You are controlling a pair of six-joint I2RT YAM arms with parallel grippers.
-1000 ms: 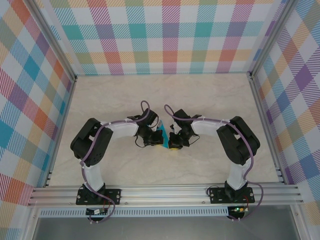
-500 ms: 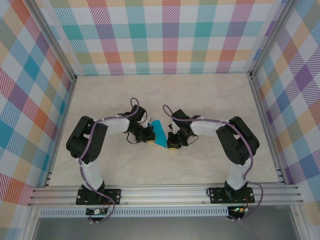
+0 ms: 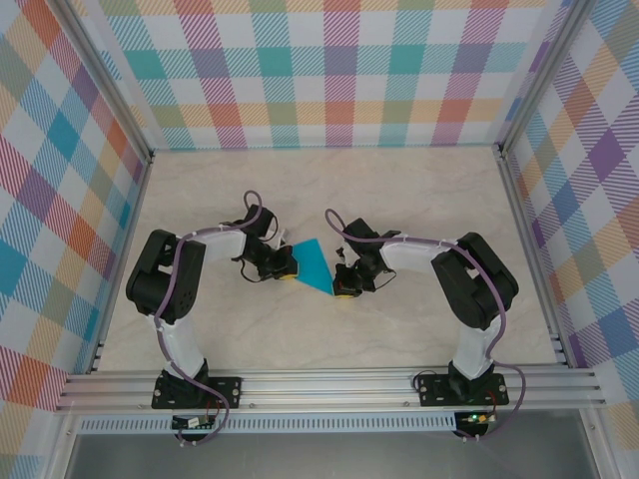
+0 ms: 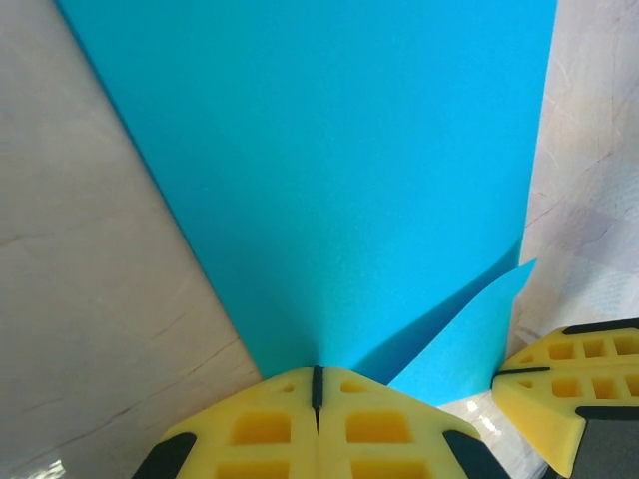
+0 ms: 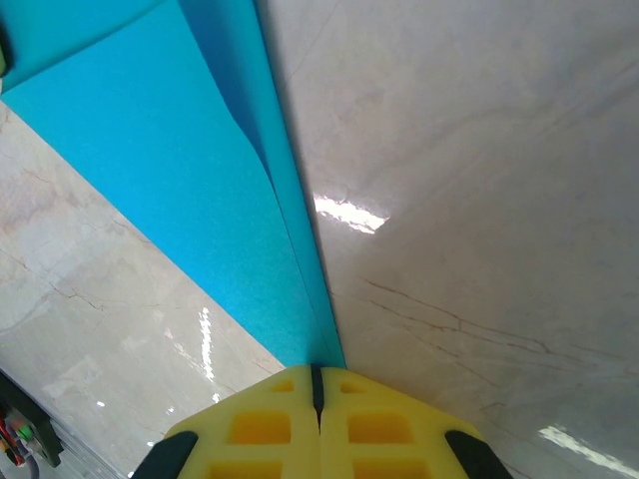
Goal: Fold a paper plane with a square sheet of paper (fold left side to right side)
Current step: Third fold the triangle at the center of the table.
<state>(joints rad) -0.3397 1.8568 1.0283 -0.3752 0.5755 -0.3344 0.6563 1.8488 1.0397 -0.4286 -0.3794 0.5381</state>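
On the tabletop (image 3: 419,200), I am pinching the paper (image 3: 315,262) at its left corner with my left fingers (image 4: 318,391) and its near tip with my right fingers (image 5: 318,387), having slid my left fingers along the fold to crease it.

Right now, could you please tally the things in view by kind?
Folded teal-blue paper sheet: 1
Black robot arms with closed yellow plastic fingers: 2 (left fingers, right fingers)
Total: 3
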